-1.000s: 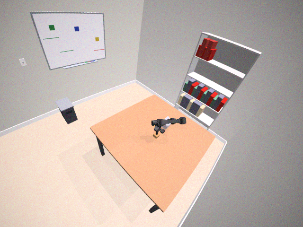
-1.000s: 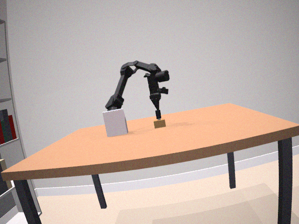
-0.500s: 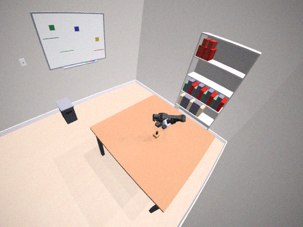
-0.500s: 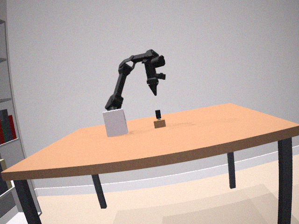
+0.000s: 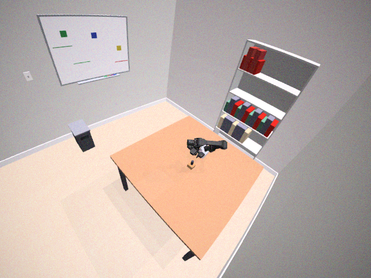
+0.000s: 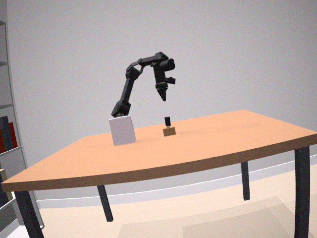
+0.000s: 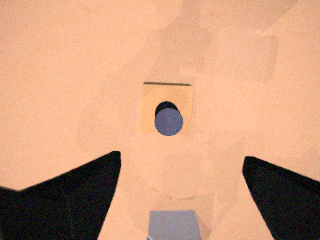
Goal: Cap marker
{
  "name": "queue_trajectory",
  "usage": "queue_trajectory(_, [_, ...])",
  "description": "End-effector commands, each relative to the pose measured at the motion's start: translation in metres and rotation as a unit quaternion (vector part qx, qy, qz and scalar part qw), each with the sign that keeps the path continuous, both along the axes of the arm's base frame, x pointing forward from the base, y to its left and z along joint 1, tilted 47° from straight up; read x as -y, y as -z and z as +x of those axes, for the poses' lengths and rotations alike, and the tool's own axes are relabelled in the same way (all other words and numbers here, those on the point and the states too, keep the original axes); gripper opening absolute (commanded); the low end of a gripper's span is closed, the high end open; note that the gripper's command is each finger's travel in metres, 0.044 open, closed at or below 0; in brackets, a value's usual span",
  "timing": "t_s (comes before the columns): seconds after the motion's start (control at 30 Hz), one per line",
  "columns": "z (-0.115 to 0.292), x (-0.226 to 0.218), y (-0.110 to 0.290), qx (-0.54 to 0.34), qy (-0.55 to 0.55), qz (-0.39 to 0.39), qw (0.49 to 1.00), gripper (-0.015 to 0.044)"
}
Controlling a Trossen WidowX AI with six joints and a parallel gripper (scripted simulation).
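The tan holder block (image 5: pixel 189 167) (image 6: pixel 169 132) (image 7: pixel 149 95) stands on the table (image 5: pixel 167 140) (image 6: pixel 179 150). The dark cap (image 5: pixel 192 162) (image 6: pixel 167 121) (image 7: pixel 169 122) sits upright on the marker in the block, its blue-grey round top facing up. A thin pale band shows between cap and block in the exterior view; the cap hides the rest of the marker. I cannot tell if the cap is fully seated. My gripper (image 6: pixel 164 100) (image 7: pixel 182 161) is open and empty, clear above the cap, with its fingers wide apart in the wrist view.
A white box (image 6: pixel 122 130) (image 5: pixel 204 151) stands on the table beside the arm's base, to the left of the holder in the exterior view. A grey-blue face (image 7: pixel 173 225) shows at the wrist view's bottom edge. A bookshelf (image 5: pixel 260 103) stands beyond the table.
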State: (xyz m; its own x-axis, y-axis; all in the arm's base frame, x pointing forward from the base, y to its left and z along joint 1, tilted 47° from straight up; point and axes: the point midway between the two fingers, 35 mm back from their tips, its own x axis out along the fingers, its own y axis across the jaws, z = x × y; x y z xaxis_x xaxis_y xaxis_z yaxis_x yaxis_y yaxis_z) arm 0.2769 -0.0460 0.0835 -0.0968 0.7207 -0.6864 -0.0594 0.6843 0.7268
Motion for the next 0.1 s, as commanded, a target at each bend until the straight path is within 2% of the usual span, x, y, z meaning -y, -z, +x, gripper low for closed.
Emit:
queue_trajectory(0.0, [0.0003, 0.0007, -0.0004, 0.002, -0.003, -0.001, 1.000, 0.0440])
queue_trajectory(0.07, [0.0003, 0.0007, -0.0004, 0.002, -0.003, -0.001, 1.000, 0.0440])
